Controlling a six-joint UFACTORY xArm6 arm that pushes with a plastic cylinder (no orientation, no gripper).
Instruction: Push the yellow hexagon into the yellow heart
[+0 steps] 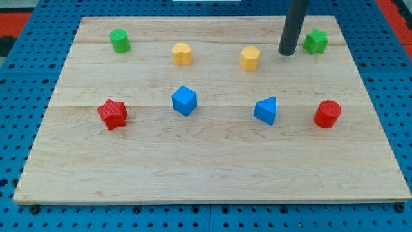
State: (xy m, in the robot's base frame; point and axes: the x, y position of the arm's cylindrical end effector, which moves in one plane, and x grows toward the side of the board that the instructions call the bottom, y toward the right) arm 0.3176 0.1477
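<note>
The yellow hexagon (250,57) sits on the wooden board at upper centre-right. The yellow heart (182,53) lies to its left, about a hundred pixels away, with bare board between them. My tip (286,53) rests on the board just right of the yellow hexagon, with a small gap between them, and left of the green star (315,42). The rod comes down from the view's top.
A green cylinder (119,40) stands at upper left. In a lower row from left to right are a red star (112,113), a blue cube (184,100), a blue triangular block (266,110) and a red cylinder (327,114). The board's edge (212,200) meets blue pegboard.
</note>
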